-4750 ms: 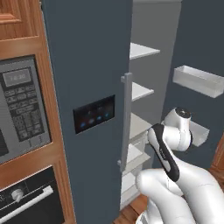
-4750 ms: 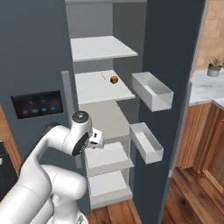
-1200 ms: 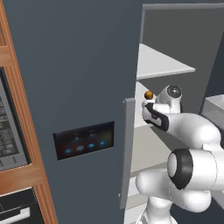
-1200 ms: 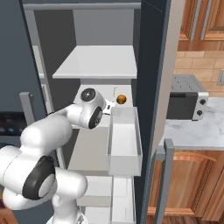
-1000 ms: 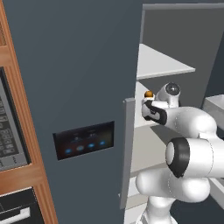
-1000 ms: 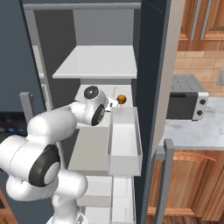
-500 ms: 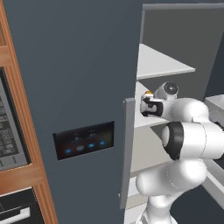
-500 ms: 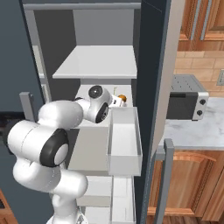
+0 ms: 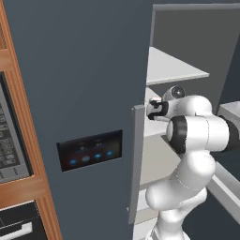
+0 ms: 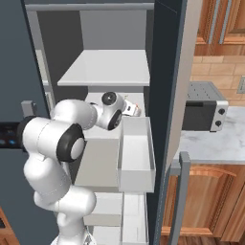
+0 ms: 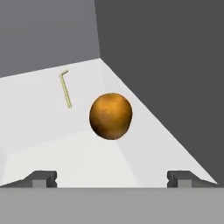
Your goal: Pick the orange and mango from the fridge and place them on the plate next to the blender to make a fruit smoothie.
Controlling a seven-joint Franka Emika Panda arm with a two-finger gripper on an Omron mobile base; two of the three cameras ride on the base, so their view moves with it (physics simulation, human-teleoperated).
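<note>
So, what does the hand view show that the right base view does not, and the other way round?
Hand view: a round orange-brown fruit lying on the white shelf in the corner of the fridge, a thin pale bent stick beyond it, and the two fingertips of the tool set wide apart with nothing between them.

Right base view: the white arm reaching into the fridge, the door bin, and a toaster oven on the counter.

Both: the same white shelf inside the fridge.
</note>
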